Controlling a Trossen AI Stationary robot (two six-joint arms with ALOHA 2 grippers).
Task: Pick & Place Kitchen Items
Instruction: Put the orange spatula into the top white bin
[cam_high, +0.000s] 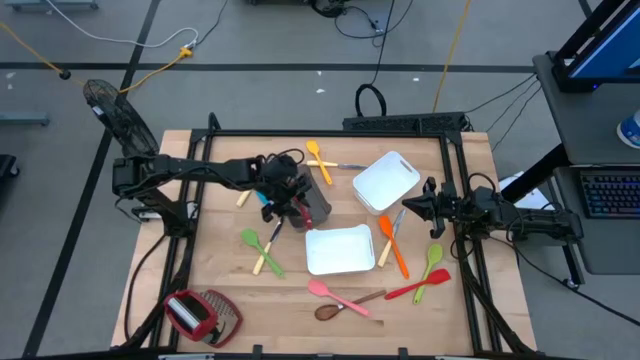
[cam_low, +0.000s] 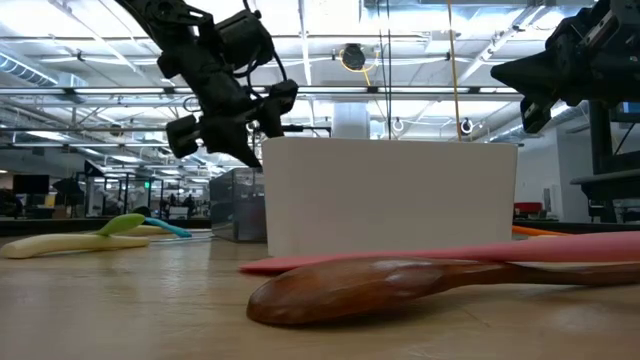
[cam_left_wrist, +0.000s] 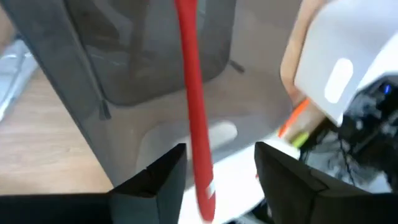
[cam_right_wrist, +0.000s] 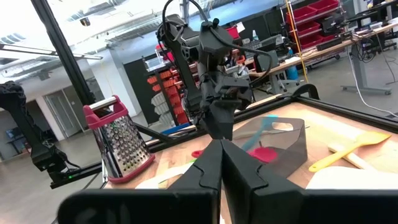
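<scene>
Red utensil (cam_left_wrist: 194, 112) blurred, both ends cut off, grey bin (cam_left_wrist: 143, 56) cropped, blurred

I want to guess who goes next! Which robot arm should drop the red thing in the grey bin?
Left, probably. Its fingers are releasing the red utensil right above the grey bin, while the right gripper waits beside the far white tray.
</scene>
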